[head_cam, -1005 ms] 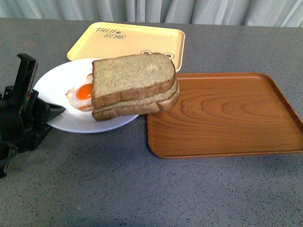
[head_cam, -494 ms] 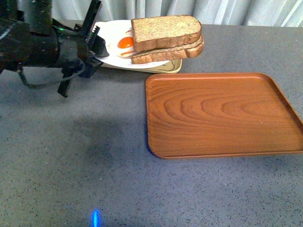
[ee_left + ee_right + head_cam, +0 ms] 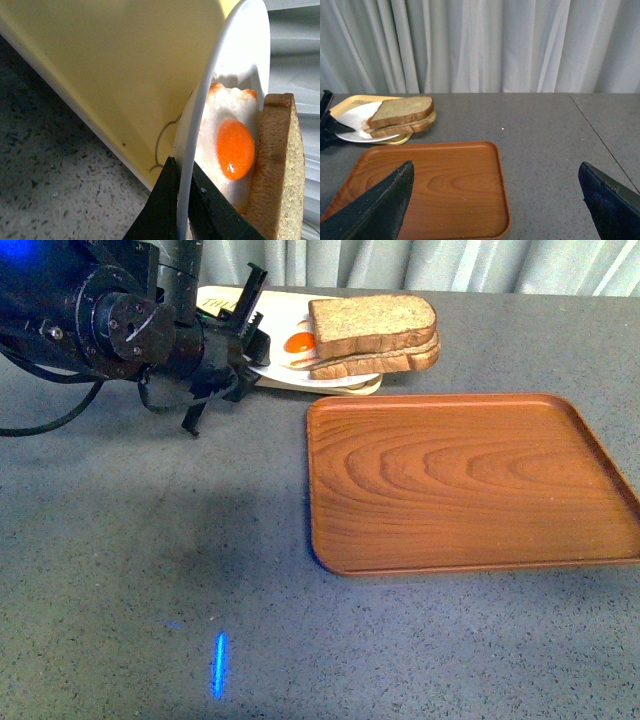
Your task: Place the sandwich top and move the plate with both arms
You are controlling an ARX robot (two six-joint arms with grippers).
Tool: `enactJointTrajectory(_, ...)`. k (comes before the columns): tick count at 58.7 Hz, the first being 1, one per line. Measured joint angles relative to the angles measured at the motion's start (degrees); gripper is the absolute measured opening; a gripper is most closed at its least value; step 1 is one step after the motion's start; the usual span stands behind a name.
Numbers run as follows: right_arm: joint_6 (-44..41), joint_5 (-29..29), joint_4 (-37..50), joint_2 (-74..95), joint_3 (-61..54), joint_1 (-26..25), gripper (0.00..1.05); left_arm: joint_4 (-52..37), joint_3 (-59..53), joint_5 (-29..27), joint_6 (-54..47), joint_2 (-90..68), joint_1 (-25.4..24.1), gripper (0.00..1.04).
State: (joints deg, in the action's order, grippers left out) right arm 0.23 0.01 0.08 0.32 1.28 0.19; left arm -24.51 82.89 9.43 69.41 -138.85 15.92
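My left arm [image 3: 100, 325] reaches forward on my left side, black cables looping off it. My left tool [image 3: 250, 340] is pinched on the rim of the plate [image 3: 300, 380], one finger on each face. My right tool [image 3: 496, 167] hangs with its fingers spread wide, gripping nothing.

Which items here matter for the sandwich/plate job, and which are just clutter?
In the job: sandwich top, yellow tray (the drop spot), plate, left hand clamping its rim, open right hand; egg and lower slice sit on it.
Lying about: wooden tray.
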Motion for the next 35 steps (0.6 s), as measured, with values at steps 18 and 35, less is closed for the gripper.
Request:
enactJointTrajectory(18,0.0,0.0,0.0,0.0,0.0,0.0,0.96,-1.5,0.9,-0.2,-0.6,-0.6,-1.5,0.3)
enactJointTrajectory(35,0.0,0.0,0.0,0.0,0.0,0.0,0.96,-12.7,-14.4,1.6,-0.6,8.6,-4.8,0.78)
